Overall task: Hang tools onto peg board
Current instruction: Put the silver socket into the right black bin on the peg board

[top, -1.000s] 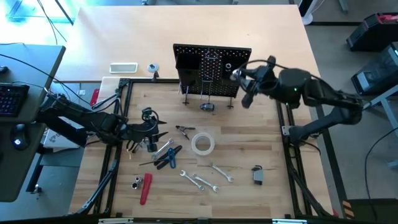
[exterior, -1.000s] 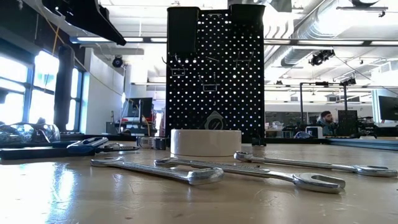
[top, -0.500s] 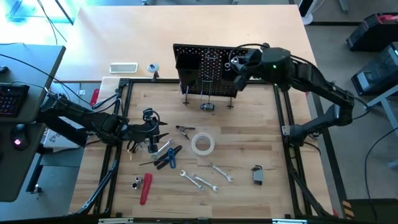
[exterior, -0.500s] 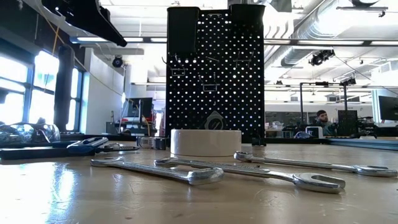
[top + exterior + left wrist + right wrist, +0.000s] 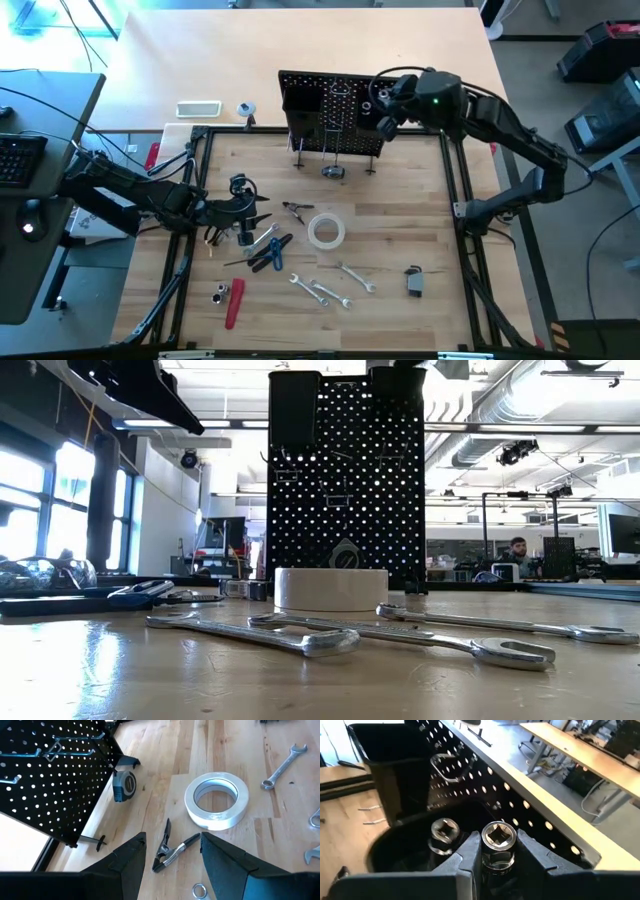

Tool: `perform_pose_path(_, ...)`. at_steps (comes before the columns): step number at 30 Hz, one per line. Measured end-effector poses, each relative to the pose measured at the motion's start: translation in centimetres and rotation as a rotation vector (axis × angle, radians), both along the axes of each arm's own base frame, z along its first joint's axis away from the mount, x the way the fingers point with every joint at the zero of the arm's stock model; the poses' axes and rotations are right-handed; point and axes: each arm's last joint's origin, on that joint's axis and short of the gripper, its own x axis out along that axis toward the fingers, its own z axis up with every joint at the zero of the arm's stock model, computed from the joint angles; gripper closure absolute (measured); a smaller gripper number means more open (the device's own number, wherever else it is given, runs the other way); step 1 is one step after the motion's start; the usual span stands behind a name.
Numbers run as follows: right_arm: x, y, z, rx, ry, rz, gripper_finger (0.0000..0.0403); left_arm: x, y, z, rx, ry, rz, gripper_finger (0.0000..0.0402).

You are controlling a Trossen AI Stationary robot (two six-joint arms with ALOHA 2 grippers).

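The black peg board [image 5: 335,110] stands upright on thin legs at the table's far side. My right gripper [image 5: 495,856] is at the board's right end, shut on a silver socket [image 5: 494,842] over a black bin [image 5: 395,847]. A second socket [image 5: 444,832] lies in that bin. My left gripper [image 5: 172,855] hovers open at the table's left, with a small spring clamp [image 5: 172,851] lying on the table beyond its fingers. A white tape roll [image 5: 326,231] lies flat mid-table, and a tape measure [image 5: 333,172] sits at the board's foot. My right gripper pinches the socket's round sides [image 5: 483,851] between its two fingers, which slant down toward the board. The socket's square drive hole [image 5: 495,835] faces up toward the wrist camera. It hangs over the bin's opening; whether its lower end touches the bin is hidden by the fingers.
Silver wrenches [image 5: 320,291] [image 5: 357,277], blue-handled pliers [image 5: 270,255], a red-handled tool [image 5: 235,302] and a small dark tool [image 5: 414,281] lie on the near half of the table. Wire hooks [image 5: 55,751] stick out of the board's face.
My right arm has swung toward the table's far side, at the peg board's right end, and its gripper has come down a little. It stays shut on the socket.
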Motion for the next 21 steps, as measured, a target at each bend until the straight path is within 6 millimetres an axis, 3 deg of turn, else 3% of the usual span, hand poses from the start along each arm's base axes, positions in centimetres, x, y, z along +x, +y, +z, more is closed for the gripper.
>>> perform_pose_path(21,1.1,-0.9,-1.2,0.056,0.032,-0.028,0.0317,0.1,-0.1,0.1,-0.015,-0.008,-0.012,0.022)
